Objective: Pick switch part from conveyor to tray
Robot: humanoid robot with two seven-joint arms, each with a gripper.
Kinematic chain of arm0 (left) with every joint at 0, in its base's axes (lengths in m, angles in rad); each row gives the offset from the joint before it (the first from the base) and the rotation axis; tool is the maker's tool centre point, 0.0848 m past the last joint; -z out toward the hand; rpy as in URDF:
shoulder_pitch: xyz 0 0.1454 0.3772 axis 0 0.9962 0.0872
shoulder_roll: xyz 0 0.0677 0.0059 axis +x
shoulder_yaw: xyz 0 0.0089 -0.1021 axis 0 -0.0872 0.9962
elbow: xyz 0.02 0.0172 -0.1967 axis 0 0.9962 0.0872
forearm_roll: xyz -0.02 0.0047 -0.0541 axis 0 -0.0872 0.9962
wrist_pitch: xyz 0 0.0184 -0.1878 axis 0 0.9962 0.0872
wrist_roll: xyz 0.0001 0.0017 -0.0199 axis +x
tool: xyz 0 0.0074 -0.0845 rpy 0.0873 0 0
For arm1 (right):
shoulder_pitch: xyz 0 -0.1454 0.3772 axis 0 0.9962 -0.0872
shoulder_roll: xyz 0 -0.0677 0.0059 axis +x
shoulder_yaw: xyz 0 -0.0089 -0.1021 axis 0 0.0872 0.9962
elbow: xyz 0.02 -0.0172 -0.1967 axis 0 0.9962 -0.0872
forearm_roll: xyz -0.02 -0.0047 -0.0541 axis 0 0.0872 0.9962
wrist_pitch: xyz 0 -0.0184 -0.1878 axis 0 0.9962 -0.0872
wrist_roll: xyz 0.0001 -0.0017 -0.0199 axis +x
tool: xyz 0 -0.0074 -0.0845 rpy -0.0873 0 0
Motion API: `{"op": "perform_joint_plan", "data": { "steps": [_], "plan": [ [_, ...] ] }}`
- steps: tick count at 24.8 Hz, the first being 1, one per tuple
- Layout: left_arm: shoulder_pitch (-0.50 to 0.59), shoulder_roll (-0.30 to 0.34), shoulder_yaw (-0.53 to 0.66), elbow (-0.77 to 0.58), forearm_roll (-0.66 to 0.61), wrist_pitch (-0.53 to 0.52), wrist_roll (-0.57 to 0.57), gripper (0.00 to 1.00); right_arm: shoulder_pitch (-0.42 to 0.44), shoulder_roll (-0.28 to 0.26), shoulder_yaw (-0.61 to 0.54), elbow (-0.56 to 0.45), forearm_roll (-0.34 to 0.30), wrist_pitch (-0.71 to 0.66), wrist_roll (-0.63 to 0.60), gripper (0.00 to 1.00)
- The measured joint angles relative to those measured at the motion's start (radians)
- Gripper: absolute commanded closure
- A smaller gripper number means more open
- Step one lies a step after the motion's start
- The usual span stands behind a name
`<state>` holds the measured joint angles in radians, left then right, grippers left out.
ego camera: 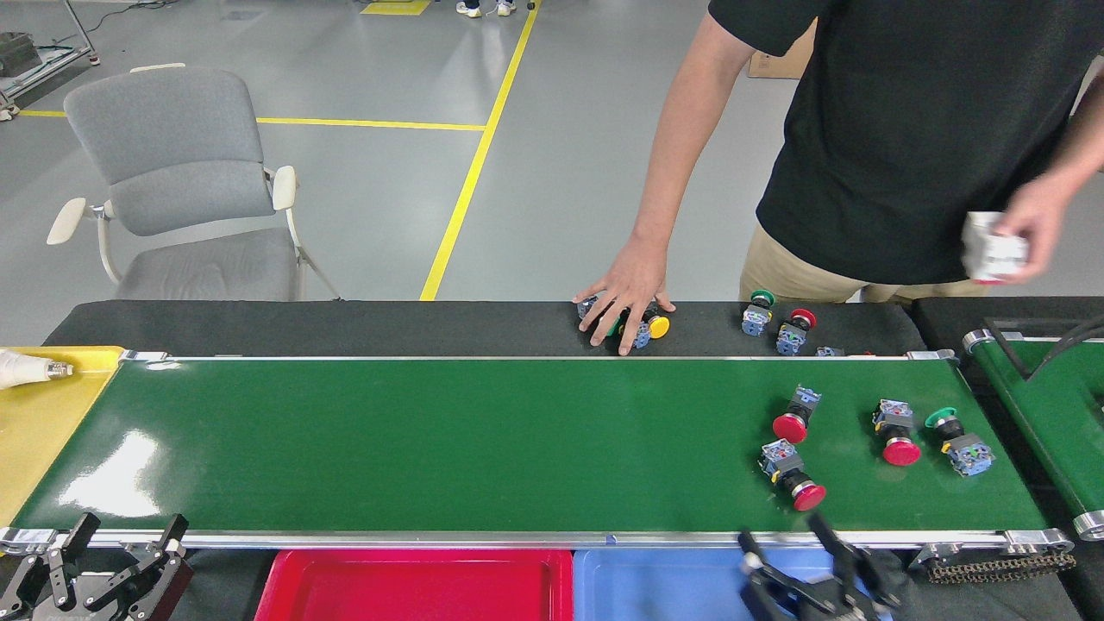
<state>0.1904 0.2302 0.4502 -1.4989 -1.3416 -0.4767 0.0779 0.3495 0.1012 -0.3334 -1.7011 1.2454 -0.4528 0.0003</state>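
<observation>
conveyor (431,448): long green belt across our view, empty over its left and middle stretch.
switch parts: 4 on the belt, all bunched at 3 o'clock. 2 red-capped ones near each other, upper red switch (795,417) and lower red switch (792,475); a 3rd red switch (895,429) and a green switch (959,440) further toward the belt's end.
right gripper (798,548): at 5 o'clock, fingers spread wide, empty, poised over the near rail just below the lower red switch. We judge that one the likeliest next pick, being closest.
left gripper (116,561): parked at 7 o'clock off the belt, fingers apart, holding nothing. No parts on its side.
trays: red tray (414,586) and blue tray (655,586) sit just under the near rail, so drops are short. Yellow tray (34,414) at 9 o'clock.
person: 1 hand (625,302) on spare switches on the black ledge at 12 o'clock; other hand (1031,226) lifts a white block (992,250) at 2 o'clock.
risk: caps make the parts roll if nudged; that is our guess.
</observation>
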Motion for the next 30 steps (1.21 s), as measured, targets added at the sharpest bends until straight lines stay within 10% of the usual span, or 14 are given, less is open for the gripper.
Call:
{"op": "perform_joint_plan", "data": {
  "steps": [8, 19, 23, 30],
  "plan": [
    [0.0, 0.0, -0.002, 0.0, 0.0, 0.005, 0.0, 0.0, -0.075, 0.005, 0.02, -0.013, 0.12, 0.065, -0.002, 0.01],
    [0.0, 0.0, -0.002, 0.0, 0.0, 0.005, 0.0, 0.0, -0.305, -0.019, 0.45, 0.135, 0.232, 0.436, 0.059, 0.03],
    [0.0, 0.0, -0.002, 0.0, 0.0, 0.005, 0.0, 0.0, -0.347, -0.022, 0.511, 0.195, 0.232, 0.49, 0.082, 0.6],
    [-0.002, 0.0, -0.002, -0.001, 0.0, 0.006, 0.0, 0.0, -0.358, -0.029, 0.553, 0.206, 0.23, 0.478, 0.1, 0.87]
  ]
}}
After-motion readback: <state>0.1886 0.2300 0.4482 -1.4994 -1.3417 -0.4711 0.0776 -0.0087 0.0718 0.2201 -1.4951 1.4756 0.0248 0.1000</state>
